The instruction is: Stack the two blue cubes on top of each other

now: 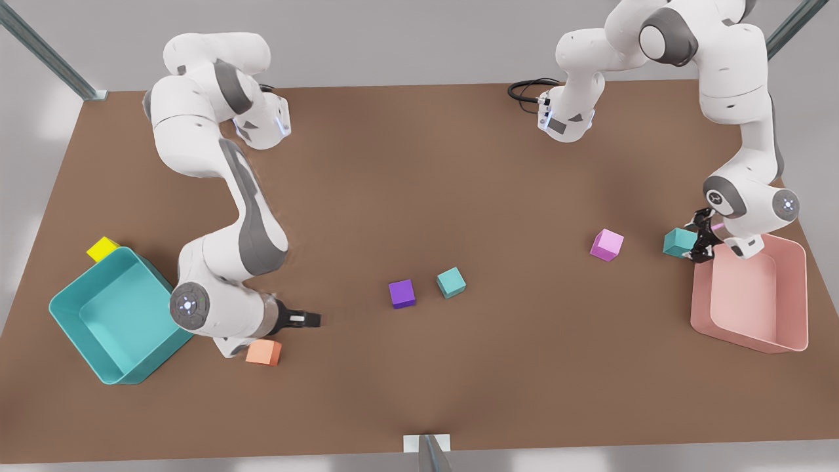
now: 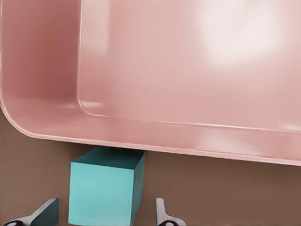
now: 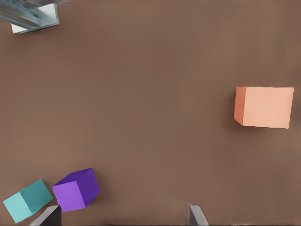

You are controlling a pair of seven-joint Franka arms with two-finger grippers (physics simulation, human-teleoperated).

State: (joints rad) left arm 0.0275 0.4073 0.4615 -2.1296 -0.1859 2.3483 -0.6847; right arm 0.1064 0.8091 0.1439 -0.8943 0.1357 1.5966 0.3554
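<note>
The left gripper [image 1: 693, 244], on the front view's right beside the pink bin [image 1: 790, 252], has one teal cube [image 1: 678, 242] between its fingers [image 2: 42, 213]; in the left wrist view a gap shows on each side of the cube, so the fingers are spread and not pinching it, with the bin's rim just past it. The other teal cube [image 1: 451, 282] lies mid-table just beside the purple cube [image 1: 402, 294], well apart from both grippers. The right gripper [image 1: 308, 319] hangs low on the front view's left, fingers spread, near the orange cube [image 1: 264, 352] and the teal bin [image 1: 72, 314]
</note>
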